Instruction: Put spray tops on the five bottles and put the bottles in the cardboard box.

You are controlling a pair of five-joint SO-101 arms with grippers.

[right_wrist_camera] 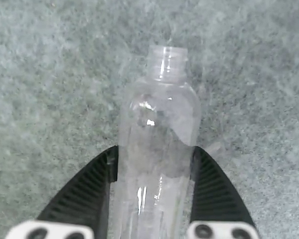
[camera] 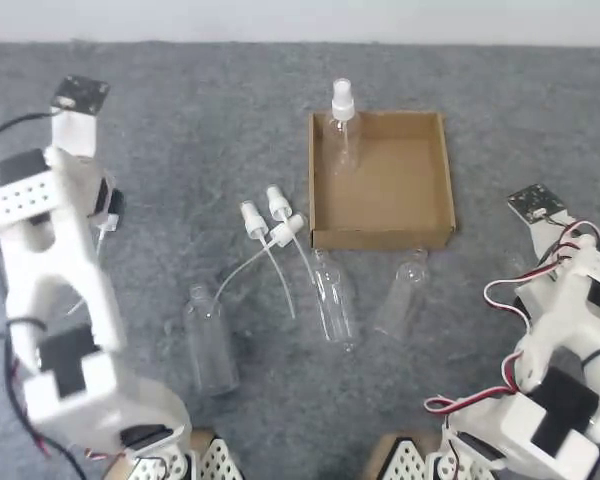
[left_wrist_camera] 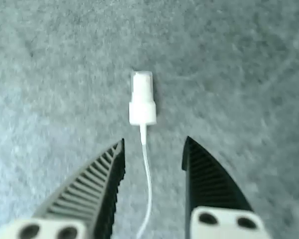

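Observation:
My left gripper (left_wrist_camera: 153,144) is open over the grey carpet at the far left, beside the left arm (camera: 50,250). A white spray top (left_wrist_camera: 141,102) lies just beyond its fingertips, and the thin dip tube runs back between the fingers. My right gripper (right_wrist_camera: 154,149) is shut on a clear bottle (right_wrist_camera: 158,129) with an open neck; the fingers press both its sides. The cardboard box (camera: 435,175) holds one bottle with a spray top (camera: 342,125). Three more spray tops (camera: 277,205) lie left of the box.
Two clear bottles (camera: 335,300) (camera: 404,290) lie on the carpet in front of the box. A third bottle (camera: 210,345) lies further left. The right arm (camera: 565,300) is at the right edge, near the box's front right corner.

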